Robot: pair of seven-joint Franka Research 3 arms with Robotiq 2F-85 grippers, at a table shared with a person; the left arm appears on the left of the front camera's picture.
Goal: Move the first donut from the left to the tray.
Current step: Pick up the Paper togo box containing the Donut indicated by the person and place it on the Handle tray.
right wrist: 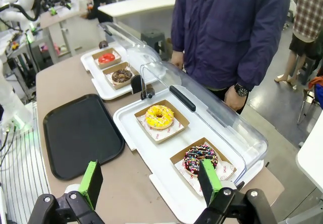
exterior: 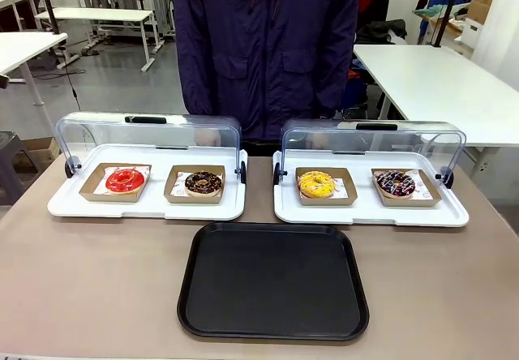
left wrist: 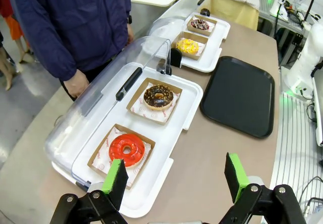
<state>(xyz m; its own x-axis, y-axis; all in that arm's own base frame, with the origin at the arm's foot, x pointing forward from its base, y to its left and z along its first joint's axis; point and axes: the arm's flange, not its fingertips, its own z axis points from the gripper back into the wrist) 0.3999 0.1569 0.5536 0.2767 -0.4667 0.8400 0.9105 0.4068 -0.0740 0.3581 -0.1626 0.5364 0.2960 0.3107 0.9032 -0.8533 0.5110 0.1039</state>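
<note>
My left hand (left wrist: 176, 169) hovers spread wide and empty, near the white case (left wrist: 189, 95). I should come down over the red donut (left wrist: 126, 149), pinch its cardboard holder (left wrist: 101, 153) by the sides, not the glaze, and lift it level. The donut is a glossy, bright red ring on white paper. It sits leftmost in the case, well apart from the black tray (left wrist: 239, 95).

1. Print on the white paper under the glossy red glazed ring donut (left wrist: 126, 149) is too small to read.
2. A green-padded finger (left wrist: 115, 177) of the left gripper (left wrist: 175, 172) covers part of that donut's brown cardboard holder (left wrist: 97, 157).
</note>
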